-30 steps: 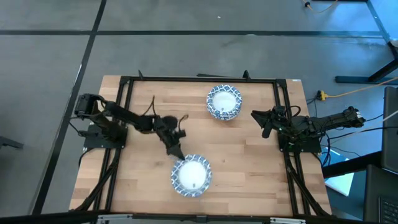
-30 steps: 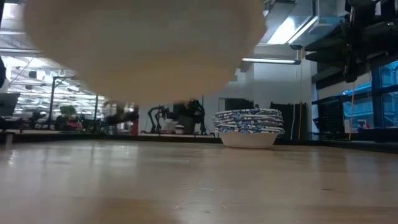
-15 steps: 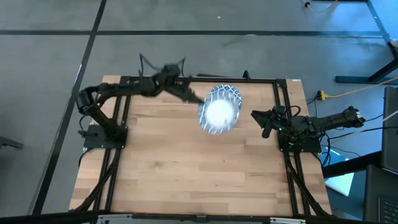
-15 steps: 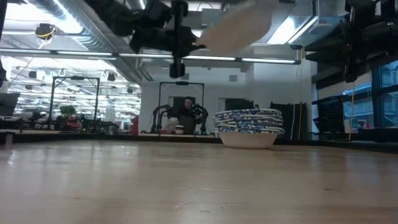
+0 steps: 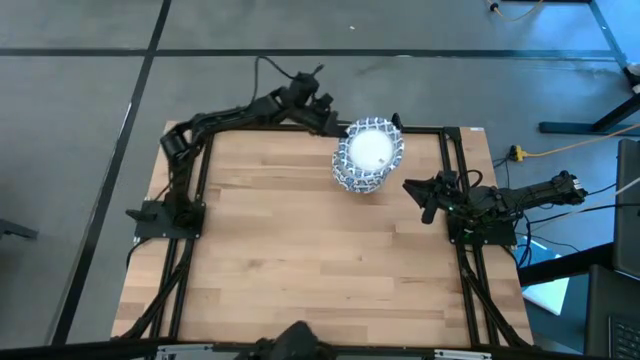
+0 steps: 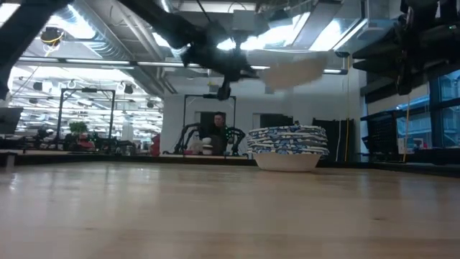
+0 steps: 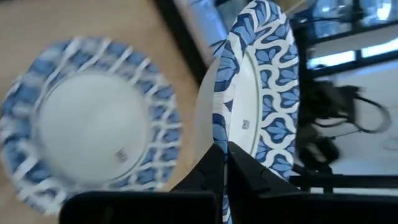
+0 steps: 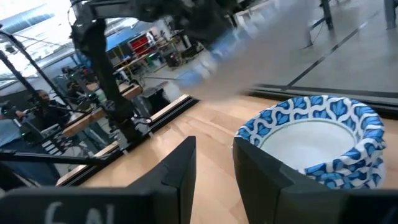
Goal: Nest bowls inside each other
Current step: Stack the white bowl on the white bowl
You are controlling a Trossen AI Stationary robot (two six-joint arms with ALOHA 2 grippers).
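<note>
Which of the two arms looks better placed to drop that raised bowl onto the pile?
The left. Its gripper is shut on the lifted bowl, held in the air just above the stack of bowls. The right gripper waits at the table's right edge, fingers open and empty.

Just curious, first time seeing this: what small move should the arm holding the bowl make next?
Probably lower it: the left gripper pinches a blue-and-white patterned bowl by its rim, above the stack of matching bowls on the wooden table.
</note>
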